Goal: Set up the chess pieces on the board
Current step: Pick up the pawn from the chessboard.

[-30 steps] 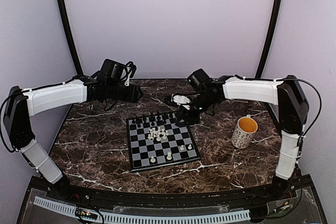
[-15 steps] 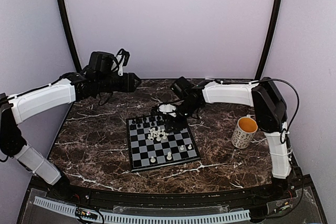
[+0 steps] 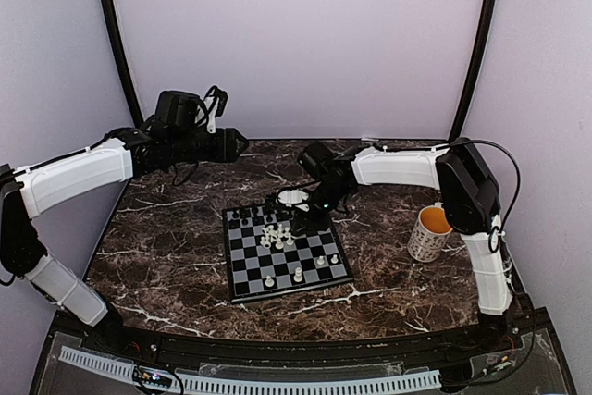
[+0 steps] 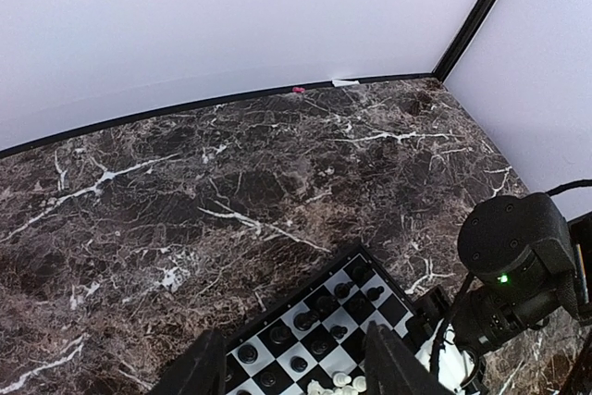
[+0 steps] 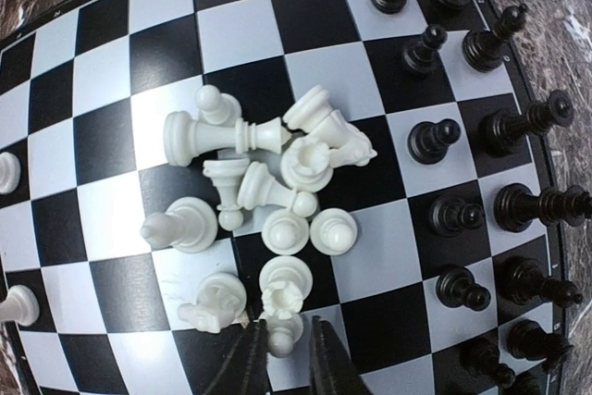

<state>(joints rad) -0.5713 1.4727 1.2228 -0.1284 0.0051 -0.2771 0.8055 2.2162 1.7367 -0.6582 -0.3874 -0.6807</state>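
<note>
Right gripper, nearly closed, apparently pinches a white chessman beside the white pile on the board; a glancing grip could topple neighbours. Left gripper gapes empty.

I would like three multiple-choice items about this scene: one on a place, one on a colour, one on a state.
1. Where does the mug stand relative to the board? A. to its left B. to its right C. on it
2. What colour are the pieces heaped at mid-board? A. black B. red C. white
3. How is the left gripper? A. open, empty B. shut on a piece C. shut, empty
Answers: B, the top view shows it right of the board; C, the heap is all white; A, its jaws stand wide apart, nothing between.
</note>
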